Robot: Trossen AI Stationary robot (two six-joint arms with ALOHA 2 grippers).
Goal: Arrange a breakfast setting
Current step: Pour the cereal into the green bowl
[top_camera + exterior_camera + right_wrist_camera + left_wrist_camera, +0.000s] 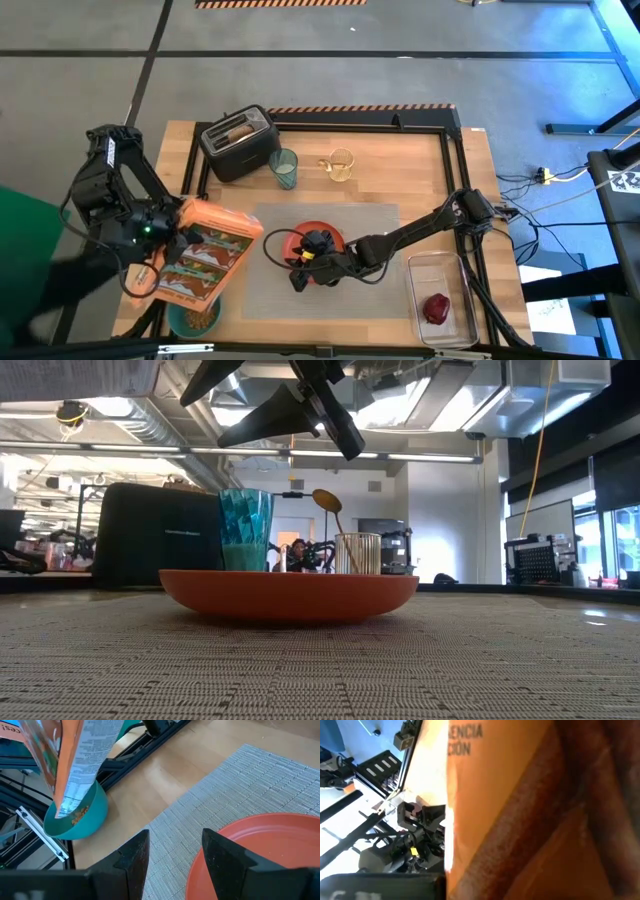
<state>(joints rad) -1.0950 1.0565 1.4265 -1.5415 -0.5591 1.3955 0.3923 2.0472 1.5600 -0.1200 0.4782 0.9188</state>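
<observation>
The left gripper (172, 228), lower left of the high view, grasps a tilted orange cereal box (205, 255) above the teal bowl (195, 318). The right gripper (172, 851) hangs parted and empty over the orange plate's (260, 855) edge.

A robotics lab or test workshop, not a home kitchen.

The wooden table (330, 140) stands on a grey concrete floor (400, 85) marked with hazard-striped tape (280, 4). The low view looks into an open industrial room with exposed ceiling ducts (150, 420), strip lights (440, 457), monitors (545, 520) and other robot rigs (305, 552).
</observation>
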